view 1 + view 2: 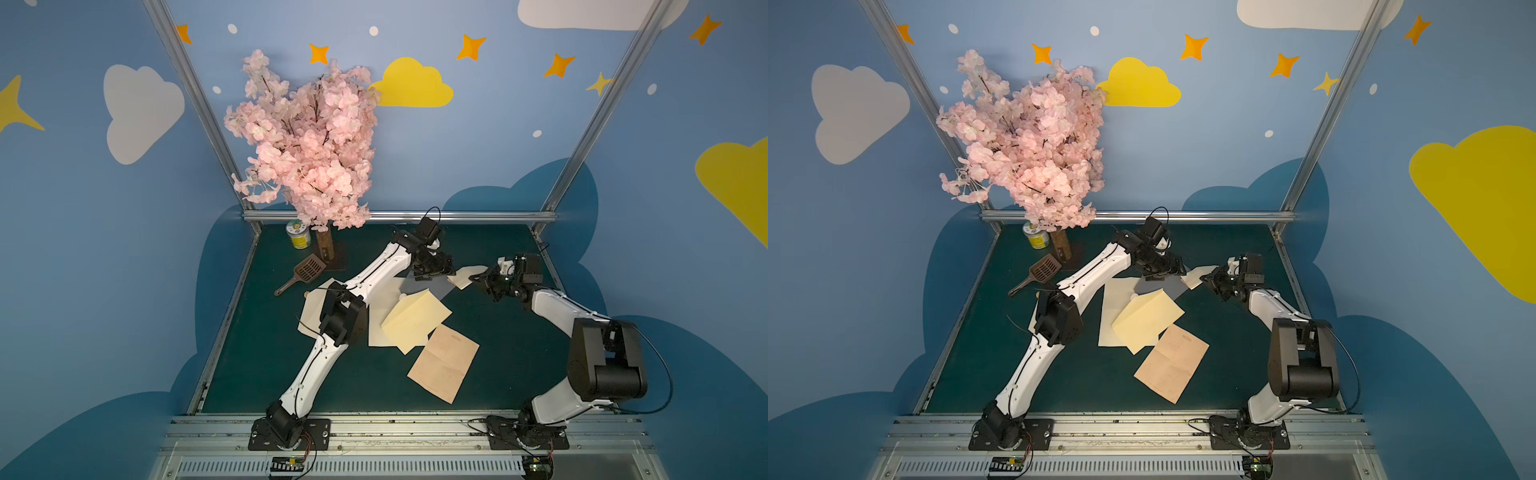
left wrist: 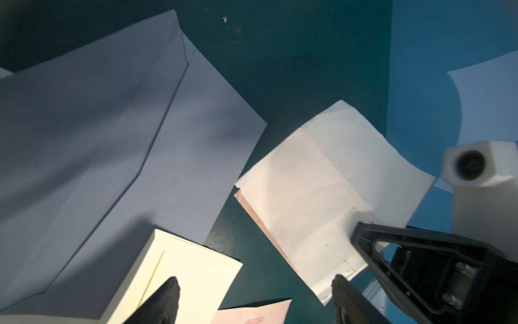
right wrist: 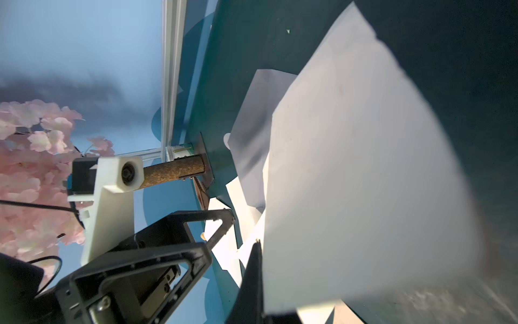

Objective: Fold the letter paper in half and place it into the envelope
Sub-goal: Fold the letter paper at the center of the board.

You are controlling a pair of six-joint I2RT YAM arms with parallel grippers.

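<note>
The right fingers (image 2: 363,232) are clamped on one corner of the folded letter paper (image 2: 322,182), with one finger on top and its mate hidden beneath the sheet. In the right wrist view the paper (image 3: 364,182) fills the right half of the frame and bows a little away from the pinch. The left fingers (image 2: 165,300) stand wide apart at the bottom of the left wrist view and grip nothing.

In both top views the paper (image 1: 464,279) sits right of centre at about mid-height. It appears lifted clear of the bench (image 1: 498,353), and the left fingers are just to its left.

The grey envelope (image 2: 98,140) lies flat across the left half of the left wrist view, its flap open toward the paper. The two are near but apart. A yellow sheet (image 2: 182,275) overlaps the envelope at the bottom of that frame.

The fold looks done, so the step in hand is insertion. The left fingers would best close on the near edge of the paper, to take it before the right fingers let go. The paper should then go in low and shallow, square to the flap's crease. A one-corner grip lets the sheet droop and twist, so the move should be slow. The overlapping yellow sheet may drag along with it.
</note>
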